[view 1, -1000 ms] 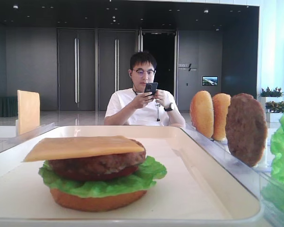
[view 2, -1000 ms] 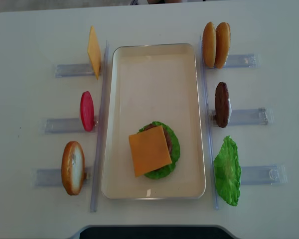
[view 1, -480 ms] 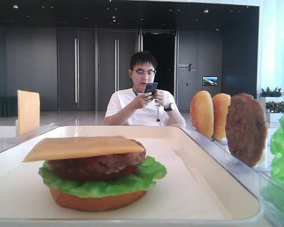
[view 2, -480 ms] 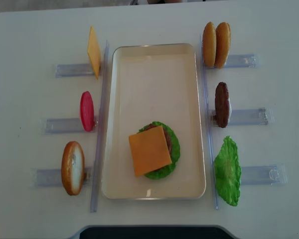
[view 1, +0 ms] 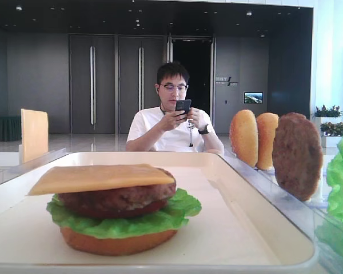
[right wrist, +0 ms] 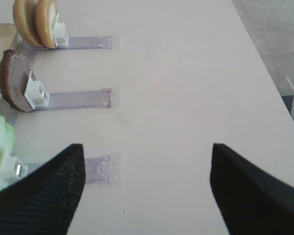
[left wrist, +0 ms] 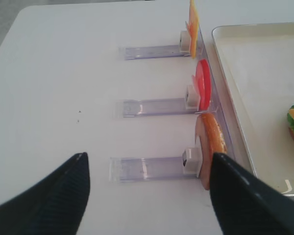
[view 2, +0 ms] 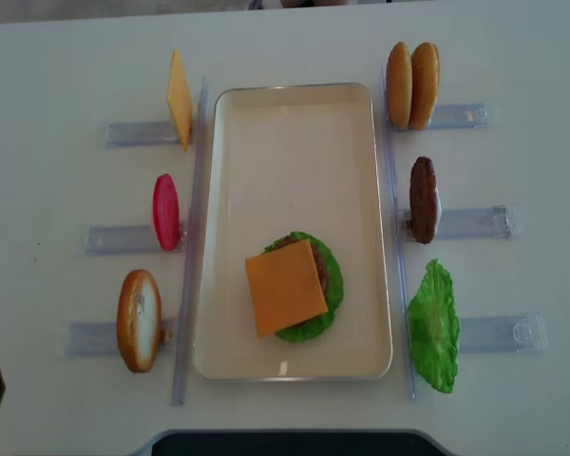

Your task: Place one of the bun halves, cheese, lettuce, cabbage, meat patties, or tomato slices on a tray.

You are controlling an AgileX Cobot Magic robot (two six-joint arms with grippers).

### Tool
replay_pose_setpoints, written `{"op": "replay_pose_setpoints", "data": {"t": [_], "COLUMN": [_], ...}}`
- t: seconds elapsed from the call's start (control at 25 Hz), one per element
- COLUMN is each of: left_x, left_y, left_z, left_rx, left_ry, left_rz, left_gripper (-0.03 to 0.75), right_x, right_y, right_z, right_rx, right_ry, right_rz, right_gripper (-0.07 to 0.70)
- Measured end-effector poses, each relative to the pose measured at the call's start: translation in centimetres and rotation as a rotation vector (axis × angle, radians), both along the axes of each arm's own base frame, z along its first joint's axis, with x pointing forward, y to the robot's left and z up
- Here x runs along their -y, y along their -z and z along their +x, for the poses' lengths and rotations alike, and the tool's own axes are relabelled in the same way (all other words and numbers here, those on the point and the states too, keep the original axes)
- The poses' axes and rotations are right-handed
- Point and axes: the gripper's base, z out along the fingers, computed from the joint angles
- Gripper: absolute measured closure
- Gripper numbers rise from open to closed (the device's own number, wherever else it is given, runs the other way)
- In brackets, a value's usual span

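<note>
Low front view: tray (view 1: 263,228) holds a stack, cheese (view 1: 100,177) flat on top; looks thin, stiff.
Top view: bun half (view 2: 139,319) stands in left rack, rigid-looking (pinch its faces).
Left wrist: left hand (left wrist: 147,196) wide, empty.
Right wrist: right hand (right wrist: 146,188) wide, empty, over the bench (right wrist: 186,88).

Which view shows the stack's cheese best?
The overhead view: the whole square cheese shows atop the patty on the tray. The front view shows it edge-on; the left wrist view catches only a corner; the right wrist view misses it.
</note>
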Motion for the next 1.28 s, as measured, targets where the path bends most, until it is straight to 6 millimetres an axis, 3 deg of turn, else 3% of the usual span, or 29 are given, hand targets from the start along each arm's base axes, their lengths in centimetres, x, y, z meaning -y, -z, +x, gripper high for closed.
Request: {"op": "replay_pose_setpoints", "data": {"t": [0.28,0.6,1.28], "left_x": [0.1,0.0,0.0], "left_y": [0.4,1.9,1.9], "left_z": [-0.1,1.1,1.2], "left_rx": [-0.033,-0.04,-0.03], "left_ry": [0.006,0.017,0.019], "left_rz": [-0.008,-0.014,-0.012], "left_gripper": [0.136,0.136,0.136], "right_x": [0.0,0.0,0.0], "right_y": [0.0,0.0,0.0], "right_z": [0.0,0.0,0.0], "right_rx": [0.0,0.0,0.0], "right_ry": [0.0,0.0,0.0], "right_rz": [0.0,0.0,0.0], "right_gripper": [0.097,0.097,0.097]}}
